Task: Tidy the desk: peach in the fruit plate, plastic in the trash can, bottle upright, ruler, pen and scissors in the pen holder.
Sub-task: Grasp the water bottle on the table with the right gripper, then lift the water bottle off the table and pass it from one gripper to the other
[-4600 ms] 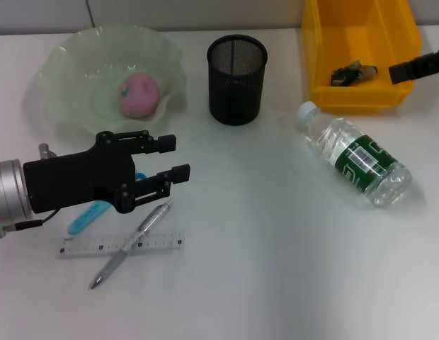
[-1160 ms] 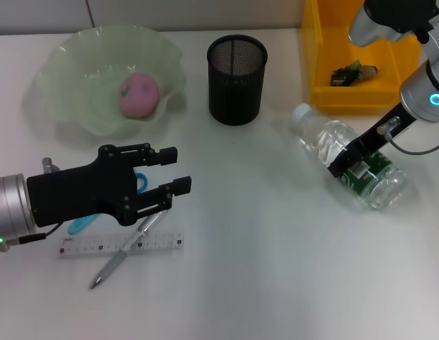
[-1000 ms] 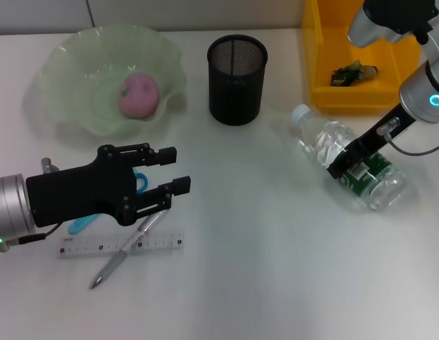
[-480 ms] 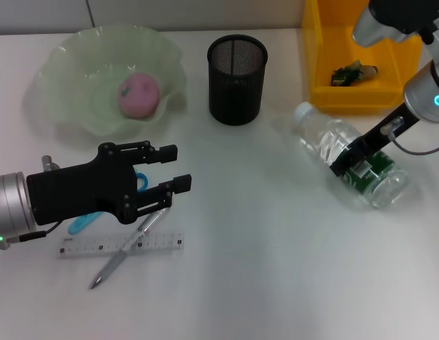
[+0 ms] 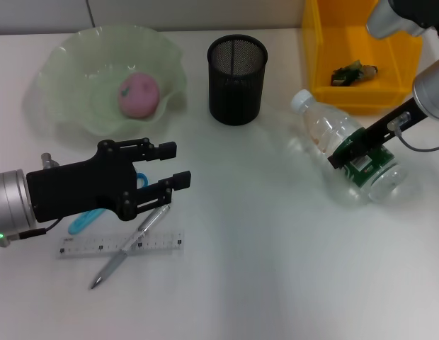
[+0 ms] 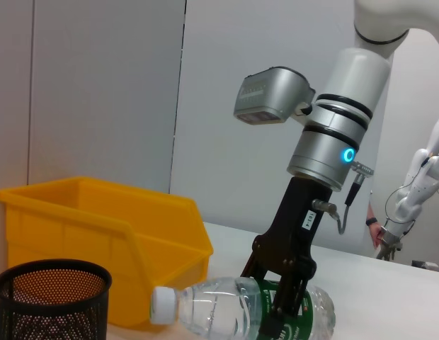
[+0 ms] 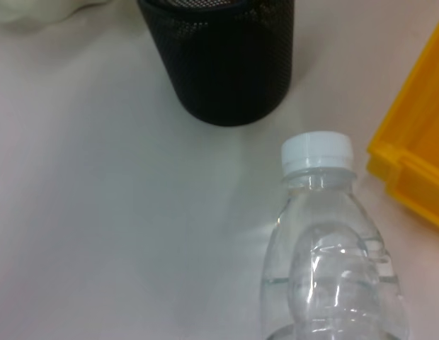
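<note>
The right gripper (image 5: 354,150) is clenched across the label band of the bottle (image 5: 345,155), which lies on the desk just below the yellow trash can (image 5: 318,64). Its long axis runs from the cap (image 5: 302,100) at 11 o'clock to the base at 5 o'clock. Compared with 0.5 s ago, the cap end sits higher. The left gripper (image 5: 170,164), fingers spread, hovers over the pen (image 5: 127,246).

I see open white desk (image 5: 276,269) across the middle and near edge. The black mesh pen holder (image 5: 237,79) stands between the green glass fruit plate (image 5: 71,60) and yellow plastic bin (image 5: 326,95). My left gripper (image 5: 173,166) hovers, blocking most of the blue scissors.
</note>
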`<state>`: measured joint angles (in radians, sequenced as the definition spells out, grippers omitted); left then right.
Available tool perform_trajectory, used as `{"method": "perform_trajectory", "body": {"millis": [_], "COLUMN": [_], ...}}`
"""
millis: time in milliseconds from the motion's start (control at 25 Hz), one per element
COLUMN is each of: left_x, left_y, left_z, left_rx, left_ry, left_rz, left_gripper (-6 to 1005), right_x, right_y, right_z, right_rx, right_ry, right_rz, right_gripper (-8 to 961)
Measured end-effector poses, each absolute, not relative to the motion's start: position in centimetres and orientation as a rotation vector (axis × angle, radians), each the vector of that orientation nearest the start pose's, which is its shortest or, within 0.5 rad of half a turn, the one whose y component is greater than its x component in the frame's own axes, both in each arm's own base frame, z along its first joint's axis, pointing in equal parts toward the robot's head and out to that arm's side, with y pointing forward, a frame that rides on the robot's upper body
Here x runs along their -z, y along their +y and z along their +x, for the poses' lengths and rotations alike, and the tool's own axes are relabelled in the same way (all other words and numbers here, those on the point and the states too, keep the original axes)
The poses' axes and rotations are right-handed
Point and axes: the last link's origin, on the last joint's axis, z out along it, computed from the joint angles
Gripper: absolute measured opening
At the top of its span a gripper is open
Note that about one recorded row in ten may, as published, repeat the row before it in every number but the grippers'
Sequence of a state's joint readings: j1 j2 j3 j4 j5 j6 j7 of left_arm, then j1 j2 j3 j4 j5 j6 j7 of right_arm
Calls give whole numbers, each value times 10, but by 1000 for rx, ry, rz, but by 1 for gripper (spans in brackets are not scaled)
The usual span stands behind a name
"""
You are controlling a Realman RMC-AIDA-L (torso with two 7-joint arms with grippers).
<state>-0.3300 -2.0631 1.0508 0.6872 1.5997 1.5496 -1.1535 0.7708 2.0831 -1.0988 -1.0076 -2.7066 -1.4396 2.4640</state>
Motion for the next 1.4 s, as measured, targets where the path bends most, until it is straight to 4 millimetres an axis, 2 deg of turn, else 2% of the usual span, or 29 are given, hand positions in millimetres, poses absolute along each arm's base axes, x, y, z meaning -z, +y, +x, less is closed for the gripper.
{"method": "perform_trajectory", "body": {"millis": [360, 800, 1000, 1200, 1400], "left_x": [10, 9, 6, -1, -4], "left_y": [289, 292, 296, 298, 303], "left_z": [-266, -262, -253, -245, -235], "left_rx": [861, 873, 937, 1022, 1092], "left_ry": [-374, -363, -348, -328, -367], "left_rz": [-2693, -2699, -2680, -2654, -2644], "left_gripper": [520, 520, 520, 520, 520], "right_x": [-13, -33, -37, -38, -39], "right_y": [374, 343, 333, 326, 319], "right_z": [205, 202, 204, 206, 206], "right_rx": [307, 33, -98, -178, -349], "right_ry": [1021, 966, 915, 818, 666], "right_rz": [-2525, -2575, -2602, -2635, -2653], "right_gripper": [750, 750, 750, 750, 750]}}
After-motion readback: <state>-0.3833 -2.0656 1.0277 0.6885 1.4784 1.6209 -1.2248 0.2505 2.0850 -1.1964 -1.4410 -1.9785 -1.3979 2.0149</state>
